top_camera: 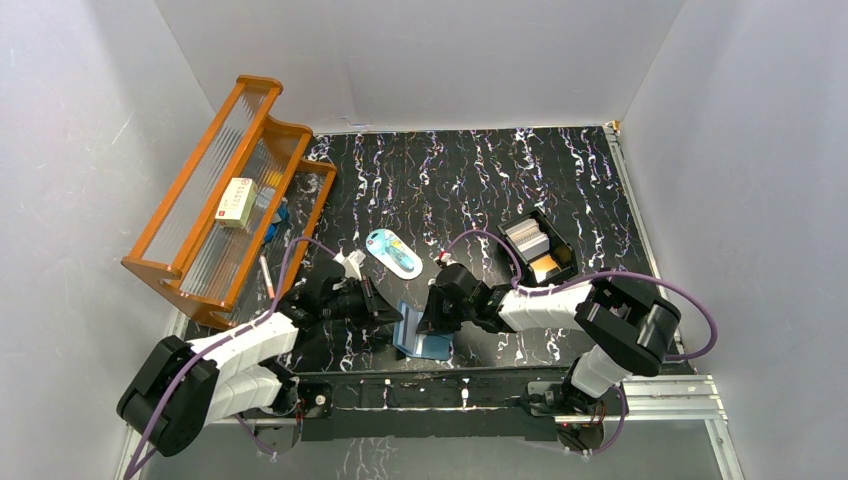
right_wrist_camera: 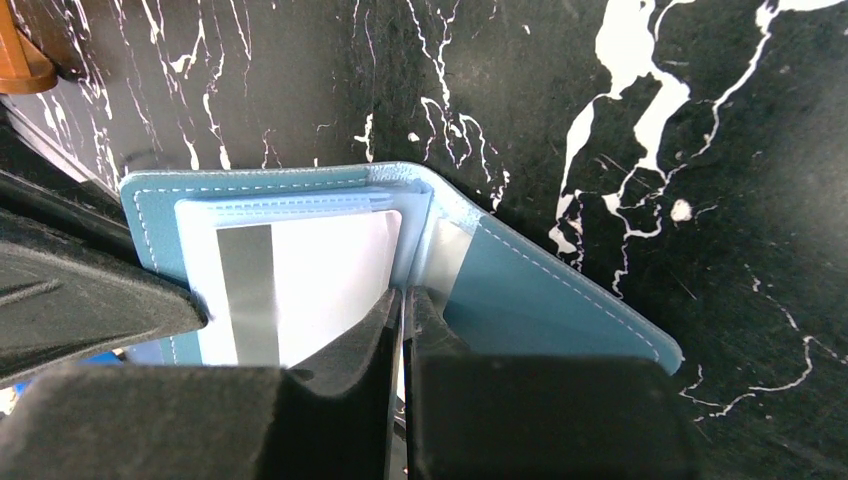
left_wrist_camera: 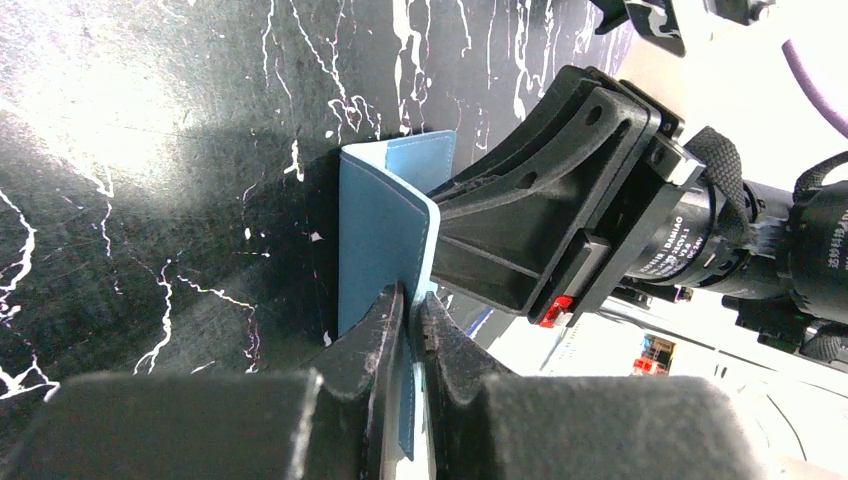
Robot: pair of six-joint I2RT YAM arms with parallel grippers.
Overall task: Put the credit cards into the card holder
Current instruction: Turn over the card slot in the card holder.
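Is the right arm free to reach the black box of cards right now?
Probably not yet. The right pincer is shut on the blue card holder; it must let go first. The black box lies open, nothing over it.

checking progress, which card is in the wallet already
The white card with the grey stripe, inside the open blue wallet; the other cards lie in the black box.

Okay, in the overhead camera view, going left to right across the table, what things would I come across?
orange wooden rack → blue card holder → black box with cards in it. The light-blue oval item is left out because it overlaps the card holder sideways.
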